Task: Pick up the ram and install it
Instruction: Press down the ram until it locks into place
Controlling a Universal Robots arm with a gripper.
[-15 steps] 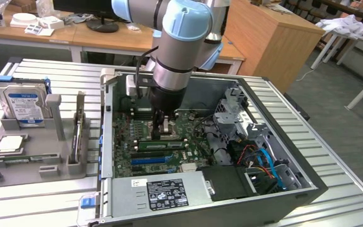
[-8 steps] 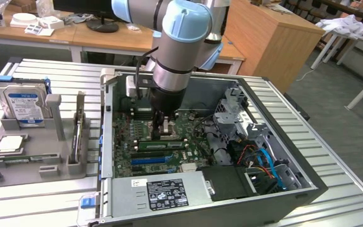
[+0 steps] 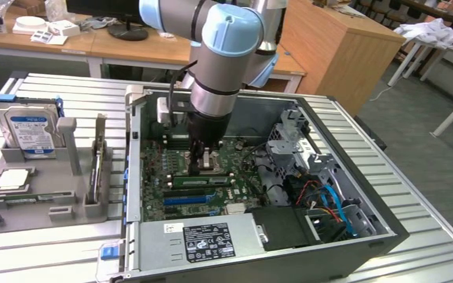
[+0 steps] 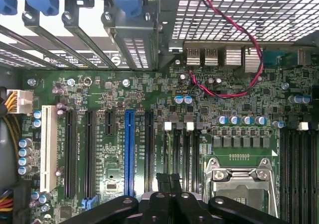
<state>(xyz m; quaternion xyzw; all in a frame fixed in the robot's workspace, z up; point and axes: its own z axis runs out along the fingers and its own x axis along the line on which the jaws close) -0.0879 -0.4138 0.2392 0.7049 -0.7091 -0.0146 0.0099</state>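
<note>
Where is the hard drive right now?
In the exterior view the hard drive stands upright in the grey holder on that view's left, outside the open computer case.

Robotics lab or workshop: robot arm [image 3: 219,53], opened computer case [image 3: 250,194] on slatted metal bench [image 3: 415,194], wooden desks [image 3: 171,50] behind, grey parts fixture [image 3: 45,188].

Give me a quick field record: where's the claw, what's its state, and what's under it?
claw: shut, inside the open computer case, low over the motherboard
held: nothing visible in its grip
nearest: black slots beside the CPU socket
outside case: hard drive upright in grey holder, exterior view's left
</note>
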